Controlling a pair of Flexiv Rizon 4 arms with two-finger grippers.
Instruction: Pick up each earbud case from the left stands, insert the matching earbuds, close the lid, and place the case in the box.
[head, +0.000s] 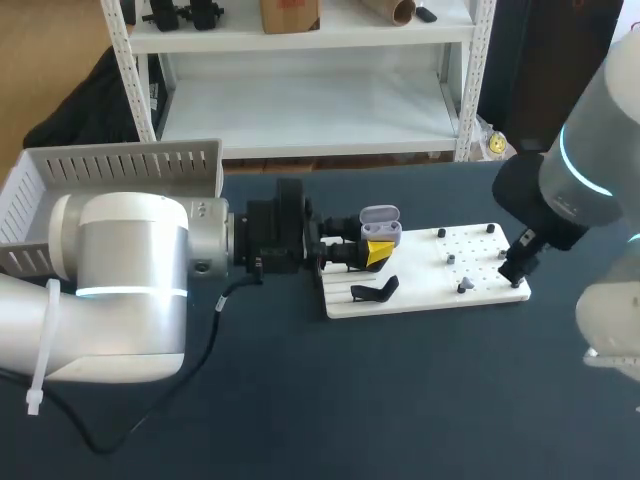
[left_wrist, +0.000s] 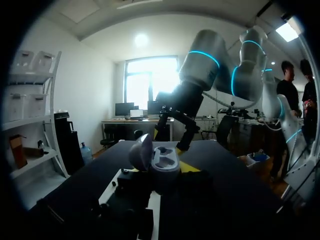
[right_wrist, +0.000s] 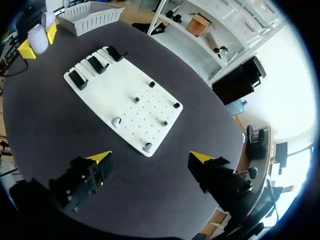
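My left gripper (head: 374, 252) grasps the lid-up earbud case (head: 380, 222) at the white board's (head: 412, 268) 11 o'clock edge. My right gripper (right_wrist: 151, 157), fingers spread, hovers at its 3 o'clock end.

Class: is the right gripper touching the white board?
Apart. The right wrist view shows the whole white board well ahead of the right gripper, with dark table between it and both open fingers.

Table: dark blue-grey cloth-covered tabletop (head: 400, 400).
Middle: flat white perforated plastic board (head: 420, 290), black stands at its left end.
Far left: white slotted plastic basket (head: 120, 163).
Near left: loose black cable (head: 213, 335) across the cloth.
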